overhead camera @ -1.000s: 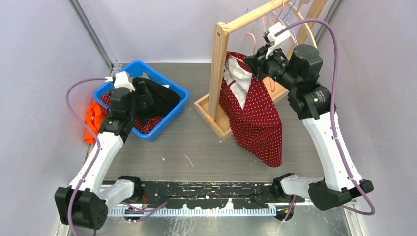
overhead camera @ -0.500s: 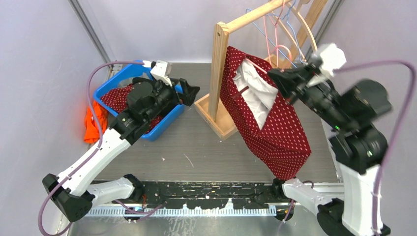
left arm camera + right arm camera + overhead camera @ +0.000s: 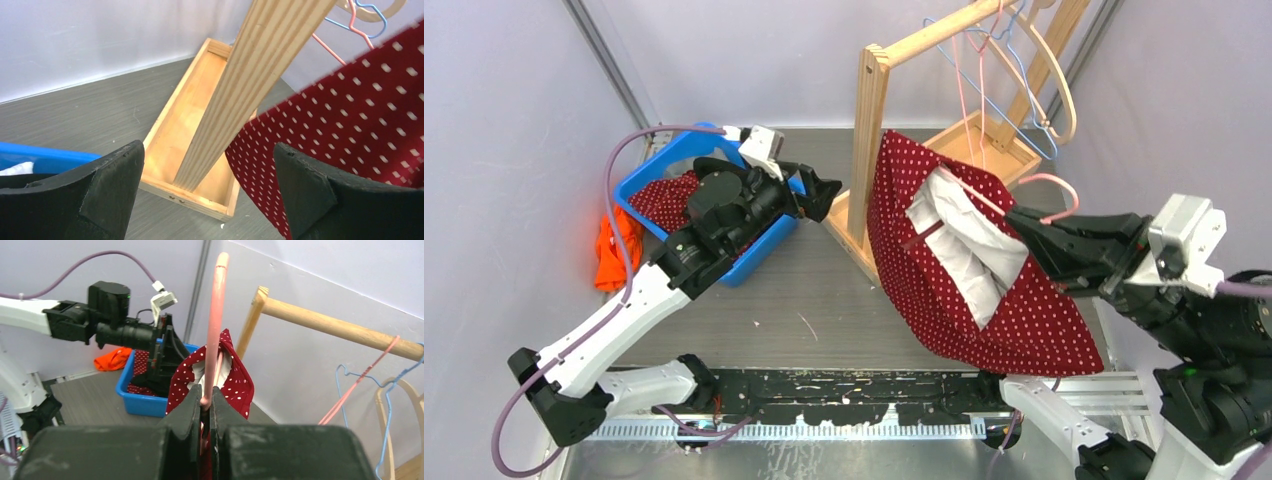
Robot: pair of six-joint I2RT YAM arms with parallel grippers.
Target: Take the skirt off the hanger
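A dark red white-dotted skirt (image 3: pixel 944 290) with a white lining hangs on a pink hanger (image 3: pixel 1056 183), held in the air right of the wooden rack post. My right gripper (image 3: pixel 1027 226) is shut on the hanger's stem; in the right wrist view the pink rod (image 3: pixel 216 315) rises from between the fingers (image 3: pixel 205 400) with the skirt (image 3: pixel 237 382) beyond. My left gripper (image 3: pixel 821 195) is open and empty, just left of the post. In the left wrist view its gap (image 3: pixel 207 155) faces the post, with the skirt (image 3: pixel 360 120) on the right, not touching.
The wooden rack (image 3: pixel 869 120) stands on a tray base (image 3: pixel 856 248); several other hangers (image 3: pixel 999 60) hang on its rail. A blue bin (image 3: pixel 646 178) of clothes sits at the back left, with an orange garment (image 3: pixel 609 245) beside it.
My right arm has pulled the hanger and skirt off the rail, out to the front right. My left arm has swung from the bin towards the rack post, with its gripper open.
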